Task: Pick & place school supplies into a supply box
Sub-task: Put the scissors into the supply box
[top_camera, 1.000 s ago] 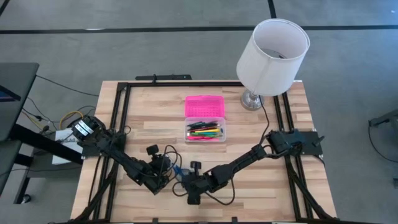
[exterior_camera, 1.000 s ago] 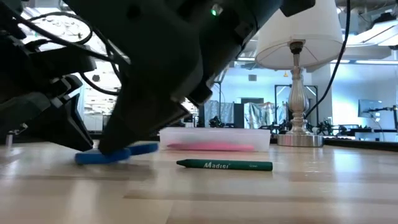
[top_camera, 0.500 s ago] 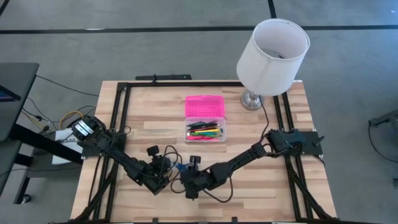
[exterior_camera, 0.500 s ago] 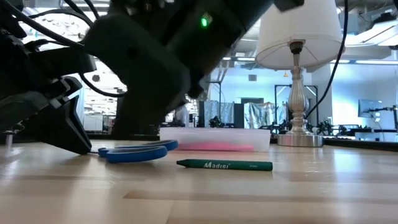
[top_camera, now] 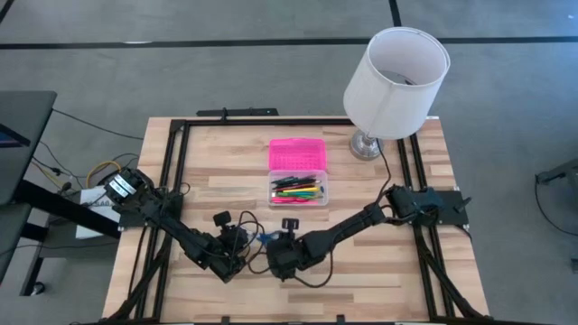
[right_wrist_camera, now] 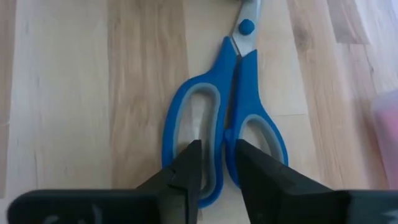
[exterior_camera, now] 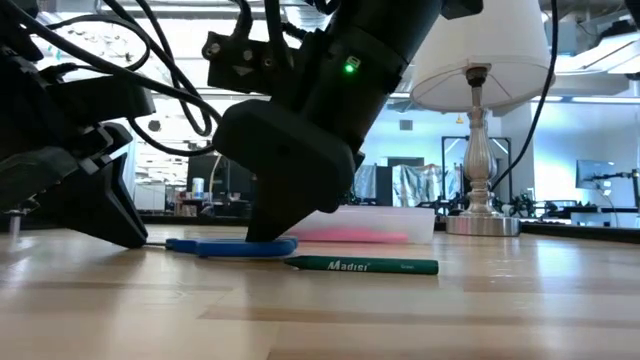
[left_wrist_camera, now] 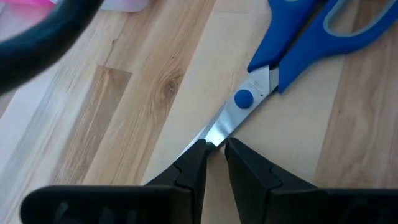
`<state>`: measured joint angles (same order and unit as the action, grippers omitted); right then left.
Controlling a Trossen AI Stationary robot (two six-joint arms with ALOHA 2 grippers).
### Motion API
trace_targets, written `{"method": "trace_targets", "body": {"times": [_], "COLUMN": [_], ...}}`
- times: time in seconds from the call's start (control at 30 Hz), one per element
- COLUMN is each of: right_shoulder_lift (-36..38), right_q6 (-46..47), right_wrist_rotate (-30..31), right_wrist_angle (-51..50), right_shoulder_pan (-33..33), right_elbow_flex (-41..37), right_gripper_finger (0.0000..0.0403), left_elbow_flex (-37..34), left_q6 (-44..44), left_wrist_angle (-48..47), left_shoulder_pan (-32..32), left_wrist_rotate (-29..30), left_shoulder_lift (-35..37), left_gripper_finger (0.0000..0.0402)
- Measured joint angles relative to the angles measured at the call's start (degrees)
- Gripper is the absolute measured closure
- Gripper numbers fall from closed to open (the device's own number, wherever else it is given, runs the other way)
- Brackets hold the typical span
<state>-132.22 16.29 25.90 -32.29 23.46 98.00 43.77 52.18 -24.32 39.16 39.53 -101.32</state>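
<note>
Small blue-handled scissors (top_camera: 262, 238) lie flat on the table between my two grippers, blades shut; they also show in the low view (exterior_camera: 235, 245). My left gripper (left_wrist_camera: 211, 149) is shut on their blade tips. My right gripper (right_wrist_camera: 214, 155) stands over the handle end, one finger in each loop. The supply box (top_camera: 298, 190) sits farther back with its clear base full of coloured pens and pencils and its pink lid (top_camera: 297, 153) open behind it. A green crayon (exterior_camera: 360, 265) lies on the table just right of the scissors. My left gripper pinches the tips of the steel blades (left_wrist_camera: 214, 132) between its two fingertips. The fingers come in low from the table's left and lie along the blades. The scissors lie flat on the table. My right gripper has one finger (right_wrist_camera: 189, 158) in each handle loop and is still open around the two inner bars (right_wrist_camera: 225, 127) where the loops meet. The fingers point down from above. The handles rest flat on the table.
A lamp with a white shade (top_camera: 395, 81) stands at the table's far right corner, its cord running down the right side. Black rails (top_camera: 176, 171) frame the table. Bare wood lies left of the box and along the near edge.
My right gripper has gone toward the table's far edge, has tipped to point down, and has come down onto the scissors' handles. The scissors' handle end has shifted a little toward the table's right and now lies flat.
</note>
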Motion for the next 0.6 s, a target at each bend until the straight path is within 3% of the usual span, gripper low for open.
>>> {"method": "trace_targets", "body": {"times": [0.37,0.6], "right_shoulder_lift": [0.0,0.2], "right_q6": [-0.2,0.2], "right_wrist_rotate": [-0.6,-8.6], "right_wrist_angle": [-0.7,-1.0], "right_shoulder_pan": [-1.3,-3.7], "right_elbow_flex": [0.0,0.1], "right_gripper_finger": [0.0236,0.0232], "left_elbow_flex": [0.0,0.0], "left_q6": [-0.2,-0.2], "left_wrist_angle": [0.0,0.1], "left_shoulder_pan": [0.0,0.1], "left_wrist_rotate": [0.0,0.6], "left_shoulder_lift": [0.0,-0.1], "left_gripper_finger": [0.034,0.034]}}
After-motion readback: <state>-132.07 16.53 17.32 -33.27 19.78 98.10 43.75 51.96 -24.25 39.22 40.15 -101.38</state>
